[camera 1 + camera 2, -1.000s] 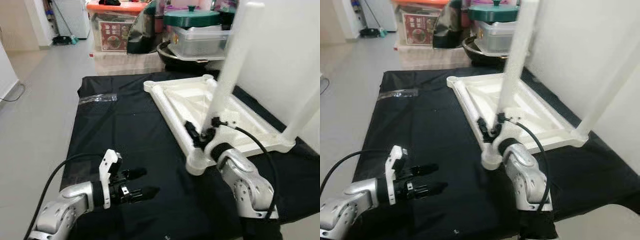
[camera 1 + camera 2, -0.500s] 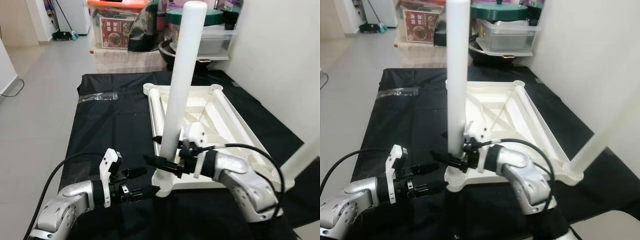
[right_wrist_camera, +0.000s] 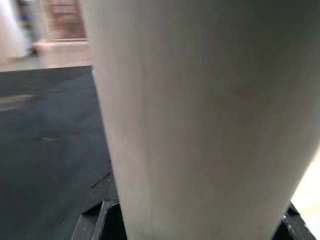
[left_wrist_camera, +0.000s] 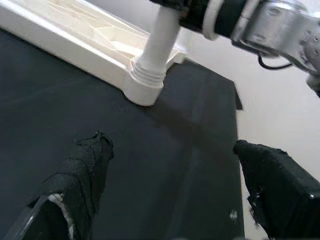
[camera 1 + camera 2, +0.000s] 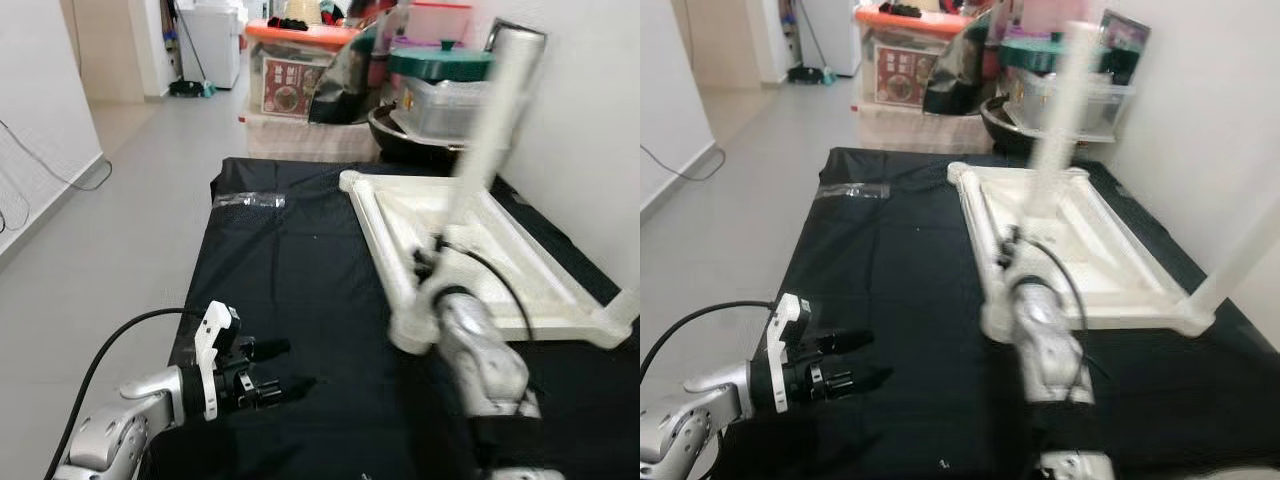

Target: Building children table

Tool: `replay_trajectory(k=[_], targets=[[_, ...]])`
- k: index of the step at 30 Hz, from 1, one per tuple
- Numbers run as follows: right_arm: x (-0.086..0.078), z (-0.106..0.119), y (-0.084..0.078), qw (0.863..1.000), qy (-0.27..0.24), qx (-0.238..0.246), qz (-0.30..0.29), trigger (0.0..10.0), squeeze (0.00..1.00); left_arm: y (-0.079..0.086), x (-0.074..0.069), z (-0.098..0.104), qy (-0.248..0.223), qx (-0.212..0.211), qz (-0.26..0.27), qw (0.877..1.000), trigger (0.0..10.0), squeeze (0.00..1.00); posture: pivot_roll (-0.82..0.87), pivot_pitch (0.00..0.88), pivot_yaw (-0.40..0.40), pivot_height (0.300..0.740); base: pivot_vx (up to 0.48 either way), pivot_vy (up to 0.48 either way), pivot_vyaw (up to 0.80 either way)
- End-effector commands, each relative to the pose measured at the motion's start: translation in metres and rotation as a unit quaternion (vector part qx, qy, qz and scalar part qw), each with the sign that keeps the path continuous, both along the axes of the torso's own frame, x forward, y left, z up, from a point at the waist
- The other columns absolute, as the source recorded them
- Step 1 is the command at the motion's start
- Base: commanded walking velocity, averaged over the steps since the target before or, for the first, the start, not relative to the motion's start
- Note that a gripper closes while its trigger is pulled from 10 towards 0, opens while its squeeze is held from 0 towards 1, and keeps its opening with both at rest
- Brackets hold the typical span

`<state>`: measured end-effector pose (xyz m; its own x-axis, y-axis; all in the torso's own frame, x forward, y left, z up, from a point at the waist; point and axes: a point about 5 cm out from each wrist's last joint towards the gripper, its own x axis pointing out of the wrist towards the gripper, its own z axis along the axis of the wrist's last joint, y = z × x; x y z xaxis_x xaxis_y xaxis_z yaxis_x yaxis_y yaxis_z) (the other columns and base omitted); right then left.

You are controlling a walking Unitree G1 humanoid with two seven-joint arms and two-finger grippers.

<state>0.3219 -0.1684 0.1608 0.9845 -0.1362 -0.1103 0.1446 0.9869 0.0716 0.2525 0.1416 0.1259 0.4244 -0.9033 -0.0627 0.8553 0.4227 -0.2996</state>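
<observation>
The white table top (image 5: 378, 235) lies upside down on a black cloth (image 5: 290, 270). A white table leg (image 5: 485, 130) stands in its near left corner socket and leans to the right, blurred. My right gripper (image 5: 428, 262) is shut on this leg low down, just above the socket; the right wrist view has the leg (image 3: 200, 115) pressed close between the fingers. A second leg (image 5: 1245, 250) rises from the near right corner. My left gripper (image 5: 292, 365) hovers open over the cloth, left of the socket, holding nothing. Its wrist view looks at the leg base (image 4: 150, 55).
Storage boxes (image 5: 300, 70), a covered pot (image 5: 440, 65) and a clear tub stand behind the cloth. A white wall (image 5: 590, 130) runs close along the right. A small clear plastic bag (image 5: 248, 201) lies at the cloth's far left. Grey floor (image 5: 110, 220) extends to the left.
The head view has shifted. The leg, near upright half a second ago, now leans right, and my right forearm has swung from lying across to pointing away. The left gripper holds still.
</observation>
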Motion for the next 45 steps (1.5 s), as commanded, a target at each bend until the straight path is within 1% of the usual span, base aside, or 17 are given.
replay_trajectory(k=[1,4,5,8,10,19,21,26,28,30,36,37,38,39,42,43,45], targets=[[-0.007,-0.016,0.018,0.997,0.043,-0.012,0.058,10.0,0.00,-0.004,0.000,0.002,0.001,-0.004,-0.013,1.000,10.0,0.00,0.05,0.000,-0.096,0.740,0.000,0.000,0.00],[-0.009,-0.010,0.028,0.995,0.026,-0.007,0.101,10.0,0.00,-0.004,0.001,0.002,0.002,-0.003,-0.014,1.000,10.0,0.00,0.05,0.000,-0.095,0.740,0.000,0.000,0.00],[-0.009,0.004,0.037,0.985,-0.018,0.016,0.172,10.0,1.00,-0.004,0.001,0.001,0.002,-0.001,-0.014,1.000,10.0,0.00,0.05,0.000,-0.097,0.740,0.000,0.000,0.00],[-0.008,0.021,0.044,0.963,-0.060,0.039,0.259,10.0,1.00,-0.003,0.001,0.001,0.002,-0.001,-0.013,1.000,10.0,0.00,0.05,0.000,-0.098,0.740,0.000,0.000,0.00],[-0.008,0.033,0.048,0.930,-0.077,0.043,0.357,10.0,0.00,-0.003,0.002,0.000,0.001,0.000,-0.011,1.000,10.0,0.00,0.05,0.000,-0.099,0.740,0.000,0.000,0.00],[-0.029,0.031,0.057,0.819,-0.072,-0.014,0.569,10.0,0.00,-0.004,0.001,0.000,0.002,-0.002,-0.013,1.000,10.0,0.00,0.06,0.000,-0.110,0.740,0.000,0.000,0.00],[-0.037,0.021,0.066,0.790,-0.055,-0.016,0.610,0.9,0.00,-0.004,0.000,0.000,0.002,-0.002,-0.011,1.000,10.0,0.00,0.07,0.000,-0.116,0.740,0.000,0.000,0.00],[-0.036,0.014,0.069,0.793,-0.041,-0.014,0.608,0.0,0.00,-0.004,0.000,-0.001,0.003,-0.003,-0.009,1.000,10.0,0.00,0.08,0.000,-0.119,0.740,0.000,0.000,0.00],[0.007,-0.008,0.048,0.928,0.033,-0.013,0.371,0.0,0.00,-0.003,-0.001,0.000,0.004,-0.005,-0.008,1.000,10.0,0.00,0.07,0.000,-0.118,0.740,0.000,0.000,0.00],[0.026,-0.027,0.005,0.993,0.096,0.023,0.062,0.0,0.00,-0.003,-0.002,0.001,0.004,-0.008,-0.010,1.000,10.0,0.00,0.07,0.000,-0.117,0.740,0.000,0.000,0.00],[0.014,-0.030,-0.013,0.994,0.094,0.027,-0.046,0.0,0.00,-0.003,-0.001,0.001,0.003,-0.007,-0.007,1.000,10.0,0.00,0.07,0.000,-0.116,0.740,0.000,0.000,0.00],[0.006,-0.026,-0.005,0.996,0.080,0.033,-0.034,1.2,0.00,-0.003,-0.001,0.001,0.003,-0.007,-0.007,1.000,10.0,0.00,0.07,0.000,-0.108,0.740,0.000,0.000,0.00],[0.000,-0.019,0.007,0.997,0.066,0.040,0.002,8.1,0.00,-0.002,-0.001,0.001,0.004,-0.007,-0.008,1.000,10.0,0.00,0.06,0.000,-0.104,0.740,0.000,0.000,0.00],[-0.005,-0.008,0.023,0.997,0.034,0.043,0.054,10.0,0.00,-0.002,-0.001,0.001,0.004,-0.006,-0.008,1.000,10.0,0.00,0.06,0.000,-0.099,0.740,0.000,0.000,0.00],[-0.008,0.001,0.038,0.993,0.009,0.048,0.112,10.0,0.00,-0.001,-0.001,0.001,0.004,-0.006,-0.008,1.000,10.0,0.00,0.06,0.000,-0.096,0.740,0.000,0.000,0.00],[-0.010,0.012,0.048,0.985,-0.026,0.056,0.162,10.0,1.00,-0.001,0.000,0.002,0.005,-0.007,-0.011,1.000,10.0,0.00,0.05,0.000,-0.094,0.740,0.000,0.000,0.00],[-0.010,0.026,0.056,0.968,-0.062,0.090,0.225,10.0,1.00,-0.002,0.000,0.002,0.004,-0.006,-0.012,1.000,10.0,0.00,0.05,0.000,-0.093,0.740,0.000,0.000,0.00]])
